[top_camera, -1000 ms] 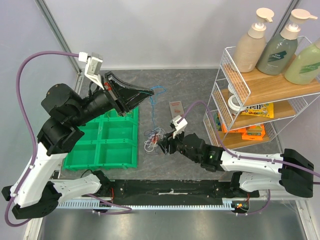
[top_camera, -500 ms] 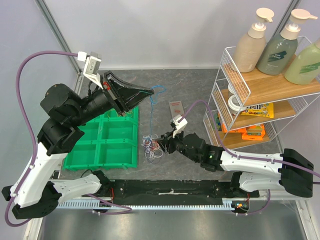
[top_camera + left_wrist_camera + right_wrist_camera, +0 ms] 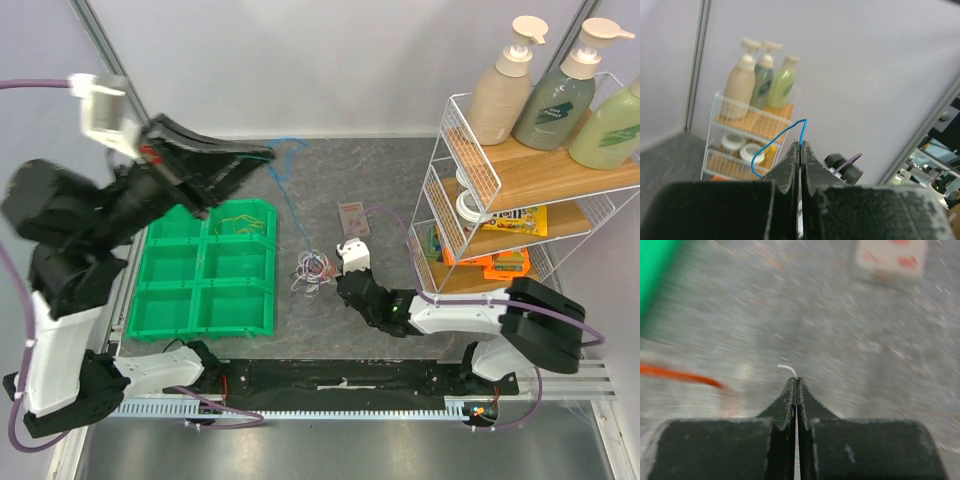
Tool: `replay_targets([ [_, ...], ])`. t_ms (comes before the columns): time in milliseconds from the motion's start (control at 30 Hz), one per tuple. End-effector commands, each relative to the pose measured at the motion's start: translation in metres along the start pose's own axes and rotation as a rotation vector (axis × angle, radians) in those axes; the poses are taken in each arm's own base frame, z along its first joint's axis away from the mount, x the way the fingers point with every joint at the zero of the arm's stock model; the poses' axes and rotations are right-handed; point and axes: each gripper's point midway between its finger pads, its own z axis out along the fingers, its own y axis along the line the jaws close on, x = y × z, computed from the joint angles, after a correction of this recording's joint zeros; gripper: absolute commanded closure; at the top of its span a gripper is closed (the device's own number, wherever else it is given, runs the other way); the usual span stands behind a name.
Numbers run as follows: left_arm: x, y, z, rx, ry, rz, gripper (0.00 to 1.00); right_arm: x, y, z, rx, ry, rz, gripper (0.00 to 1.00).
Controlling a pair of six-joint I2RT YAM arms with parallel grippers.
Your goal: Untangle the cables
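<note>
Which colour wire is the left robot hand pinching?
The blue cable, pinched in the left gripper and stretching up from the tangle on the table; the right gripper nips only a white end.

Left wrist cam, here's what you've got: the left hand (image 3: 800, 145) has both fingers pressed flat together, with a blue cable (image 3: 754, 159) pinched right at the tips. The cable pokes up above the tips, then swoops down and left in an open loop across the front of the wire rack (image 3: 732, 107). On the rack's top shelf, three pump bottles stand in a row: beige (image 3: 740, 80), grey-green (image 3: 761, 82), light green (image 3: 781, 85). One shelf down sit two round tubs (image 3: 731, 144) side by side. Left of the rack there's grey tabletop (image 3: 670, 155) and a metal post (image 3: 700, 50). Right of the rack there's a dark round part (image 3: 840, 169) with a purple hose (image 3: 852, 159).
</note>
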Motion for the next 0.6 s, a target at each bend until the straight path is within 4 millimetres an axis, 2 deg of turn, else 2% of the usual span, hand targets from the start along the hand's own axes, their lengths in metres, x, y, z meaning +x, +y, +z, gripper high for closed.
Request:
replay_targets([
  [0,-0.075,-0.053,-0.033,0.092,-0.196,0.141,0.98,0.034,-0.066,0.004,0.301,0.09,-0.072,1.0],
  [67,-0.091,-0.058,-0.04,0.079,-0.241,0.168,0.98,0.04,-0.077,0.003,0.331,0.104,-0.062,1.0],
  [133,-0.099,-0.054,-0.044,0.038,-0.267,0.182,0.98,0.043,-0.089,0.002,0.367,0.123,-0.065,1.0],
  [200,-0.098,-0.046,-0.042,0.0,-0.27,0.182,0.98,0.042,-0.099,-0.001,0.405,0.131,-0.078,1.0],
  [300,-0.084,-0.031,-0.033,-0.035,-0.23,0.158,0.98,0.03,-0.103,-0.006,0.422,0.118,-0.089,1.0],
  [367,-0.088,-0.025,-0.033,-0.067,-0.248,0.156,0.98,0.027,-0.109,-0.006,0.428,0.121,-0.091,1.0],
  [533,-0.155,-0.069,-0.05,0.015,-0.434,0.256,0.98,0.04,-0.12,0.006,0.449,0.175,-0.139,1.0],
  [567,-0.159,-0.07,-0.049,0.017,-0.454,0.257,0.98,0.042,-0.121,0.008,0.451,0.179,-0.138,1.0],
])
